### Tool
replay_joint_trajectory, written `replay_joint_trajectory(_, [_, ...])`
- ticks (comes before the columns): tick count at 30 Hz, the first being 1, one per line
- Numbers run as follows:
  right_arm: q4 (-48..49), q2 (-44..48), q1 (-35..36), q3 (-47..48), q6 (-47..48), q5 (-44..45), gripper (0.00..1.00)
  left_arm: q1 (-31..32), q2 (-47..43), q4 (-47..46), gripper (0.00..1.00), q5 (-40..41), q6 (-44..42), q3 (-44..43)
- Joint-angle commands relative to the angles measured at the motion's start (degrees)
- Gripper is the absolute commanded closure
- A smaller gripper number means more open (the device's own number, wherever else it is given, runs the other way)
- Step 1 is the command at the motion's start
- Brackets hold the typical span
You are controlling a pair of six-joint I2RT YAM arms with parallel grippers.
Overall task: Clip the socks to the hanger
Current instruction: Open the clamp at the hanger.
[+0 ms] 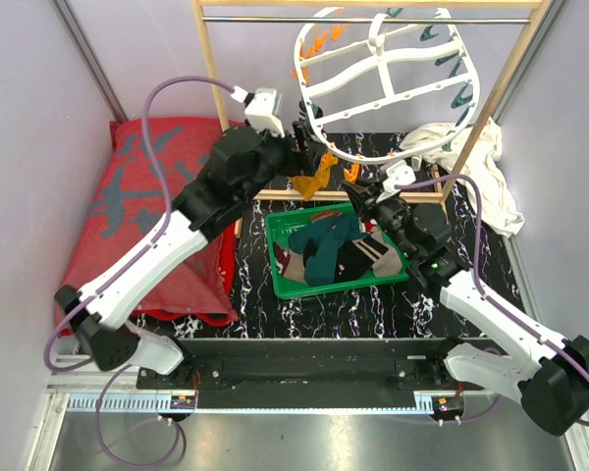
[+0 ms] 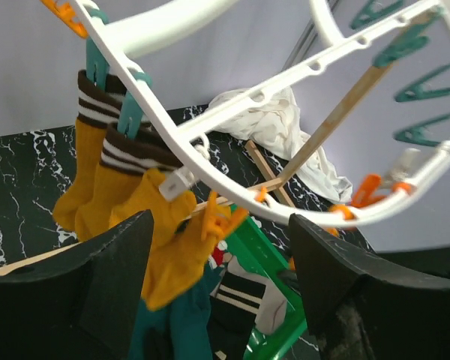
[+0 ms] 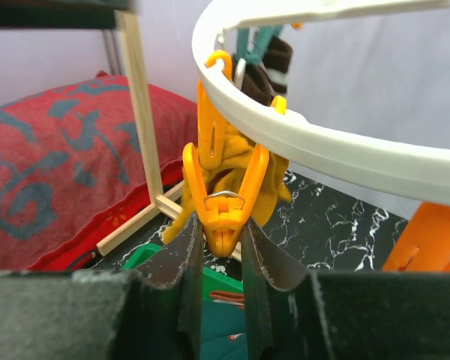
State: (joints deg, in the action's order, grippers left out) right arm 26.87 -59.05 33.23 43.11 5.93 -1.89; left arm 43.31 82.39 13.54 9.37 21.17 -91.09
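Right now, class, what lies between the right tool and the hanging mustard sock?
An orange peg, its lower end pinched in the right tool, with the mustard sock just behind it; the right wrist view shows this.

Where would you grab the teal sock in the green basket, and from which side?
Probably pinch the teal sock around its middle, coming straight down from above. It lies draped on top of the other socks, so its fabric is exposed upward, while the walls of the green basket would hinder a sideways approach.
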Motion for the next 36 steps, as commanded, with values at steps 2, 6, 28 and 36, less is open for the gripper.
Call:
replay_joint_trajectory(2, [1.8,-3.3,4.5,3.9,1.2,13.1,0.95,2.7,-7.1,-2.2,0.24,1.7,-0.2,4.2])
replay_joint_trajectory(6, [2.9,-5.3,7.1,4.7,1.2,17.2,0.94,5.4,-6.5,-2.7,0.26,3.2,0.4,5.2])
replay_joint_trajectory(28, [7.8,-5.9,10.2,2.2,0.6,19.4,0.87,8.6,3.0,-5.2,0.64,7.4,4.1,1.1])
replay_joint_trajectory(36, [8.5,-4.5,10.3,0.7,-2.1,17.9,0.69,8.6,3.7,-5.9,0.88,8.3,4.5,1.6])
